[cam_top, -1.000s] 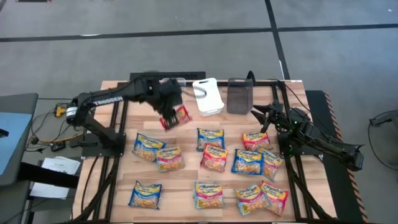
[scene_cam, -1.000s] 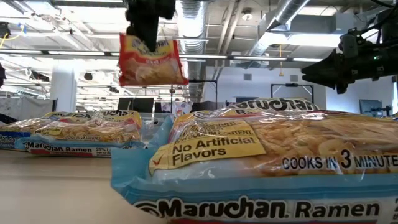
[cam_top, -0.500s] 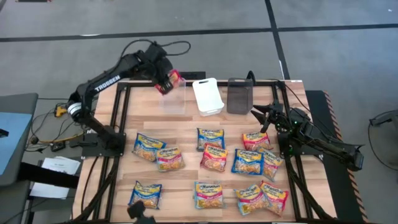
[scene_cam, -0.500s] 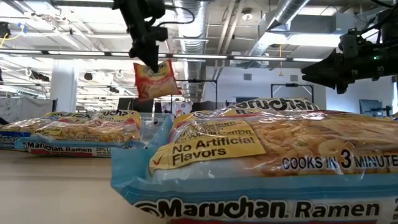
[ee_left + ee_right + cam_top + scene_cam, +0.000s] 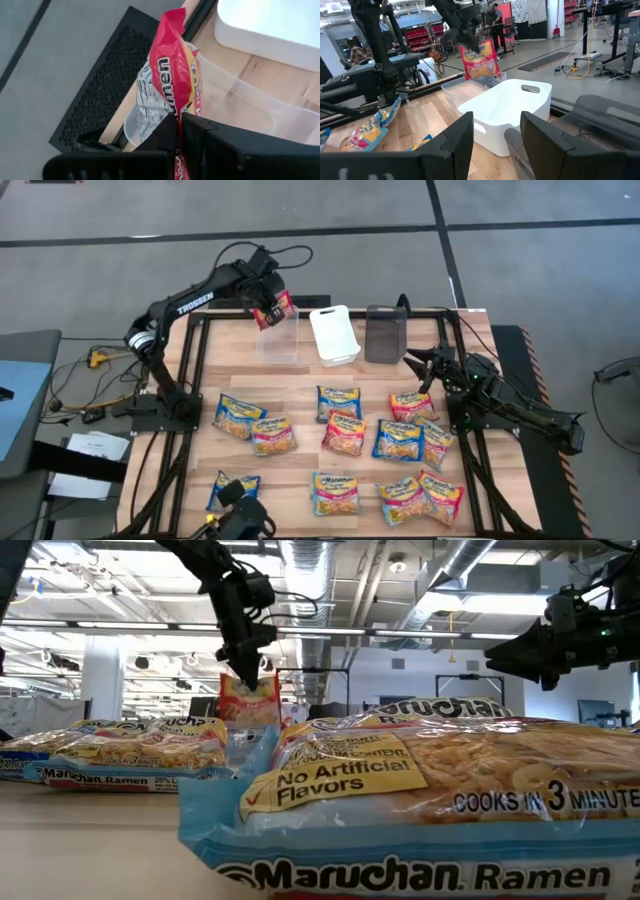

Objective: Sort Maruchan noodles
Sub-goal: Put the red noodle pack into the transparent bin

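My left gripper (image 5: 268, 308) is shut on a red Maruchan noodles packet (image 5: 172, 65) above the clear bin (image 5: 280, 340) at the far left of the row of bins. The same packet (image 5: 479, 62) shows in the right wrist view, hanging over that bin's far end. Several other noodle packets (image 5: 340, 430) lie flat on the wooden table in red/pink, blue/yellow and light blue/pink prints. My right gripper (image 5: 497, 145) waits open at the table's right side, level, touching nothing. My left gripper pinches the red packet's upper edge (image 5: 175, 107) between its two fingers. The fingers slant down from the table's left side. The packet hangs below them, lifted clear of the table, with its lower end (image 5: 248, 718) about level with the clear bin's rim.
A white bin (image 5: 333, 333) and a dark bin (image 5: 384, 333) stand to the right of the clear one along the far edge. A big noodle packet (image 5: 420, 800) fills the low view's foreground. A dark object (image 5: 240, 520) shows at the table's near edge.
My left gripper has carried the red packet from over the table in front of the bins toward the far edge and then sunk over the clear bin. It has stayed shut, and the packet still hangs below it. My right arm has kept still.
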